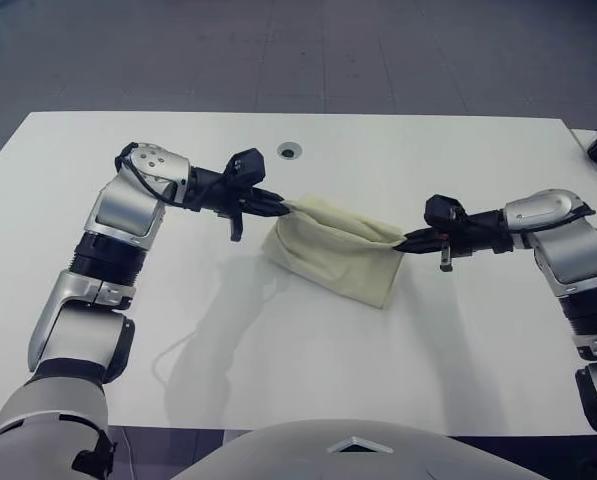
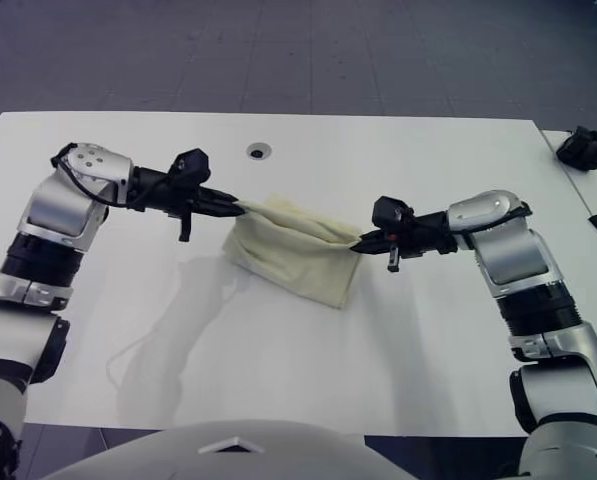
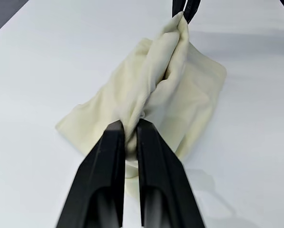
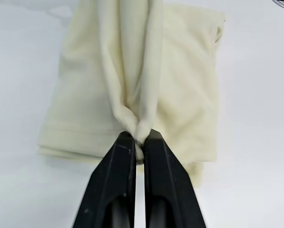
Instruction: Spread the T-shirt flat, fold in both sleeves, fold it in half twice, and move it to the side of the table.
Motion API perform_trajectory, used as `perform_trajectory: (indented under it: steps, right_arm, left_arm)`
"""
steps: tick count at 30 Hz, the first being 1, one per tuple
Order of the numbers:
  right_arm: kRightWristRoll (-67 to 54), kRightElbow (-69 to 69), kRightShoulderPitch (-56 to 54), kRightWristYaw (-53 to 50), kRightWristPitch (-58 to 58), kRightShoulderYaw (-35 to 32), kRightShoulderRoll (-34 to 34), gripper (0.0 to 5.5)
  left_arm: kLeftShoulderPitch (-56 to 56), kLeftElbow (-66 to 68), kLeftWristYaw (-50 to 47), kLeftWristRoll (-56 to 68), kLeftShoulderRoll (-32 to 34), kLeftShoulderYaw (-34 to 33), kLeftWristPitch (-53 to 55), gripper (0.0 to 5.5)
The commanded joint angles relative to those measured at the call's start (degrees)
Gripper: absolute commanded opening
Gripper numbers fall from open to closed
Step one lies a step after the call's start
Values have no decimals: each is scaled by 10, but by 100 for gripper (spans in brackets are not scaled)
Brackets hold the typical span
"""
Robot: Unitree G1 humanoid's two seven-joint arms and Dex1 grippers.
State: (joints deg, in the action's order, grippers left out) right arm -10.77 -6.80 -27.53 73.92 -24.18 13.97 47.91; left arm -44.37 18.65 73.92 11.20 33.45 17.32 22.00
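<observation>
A cream T-shirt hangs folded between my two grippers above the middle of the white table, its lower edge drooping toward the tabletop. My left gripper is shut on the shirt's left top corner. My right gripper is shut on the right top corner. In the left wrist view the black fingers pinch a bunched fold of the T-shirt. The right wrist view has the same pinch, with the T-shirt spread below the fingers.
A round cable hole sits in the table near its far edge. A dark object lies on a neighbouring surface at the far right. Bare tabletop lies in front of the shirt and to both sides.
</observation>
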Motion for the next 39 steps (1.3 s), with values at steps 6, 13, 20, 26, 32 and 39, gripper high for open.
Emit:
perform_trajectory:
  steps: [6,13,20,26,32,39]
  right_arm:
    - [-21,-13,-39,12,-12,-28,-4,3]
    - [-33,-13,-51,21,-26,-47,9,3]
    - [2,-75,-45,15,4,-31,2,3]
    - [42,-183,-76,-3,42,-3,-44,3]
    - [83,-307,-123,-42,90,9,-108,3]
    - [108,-364,-128,-46,122,6,-120,3]
  left_arm:
    - [-53,18,15,14,-4,-40,-4,18]
    - [-77,44,19,-1,-6,-44,-22,18]
    - [-157,260,-77,-66,-116,-24,-109,17]
    - [-210,443,-148,-113,-189,-24,-182,17]
    - [-209,530,-208,-165,-215,-17,-210,17]
    - [-214,557,-257,-191,-228,-32,-213,17]
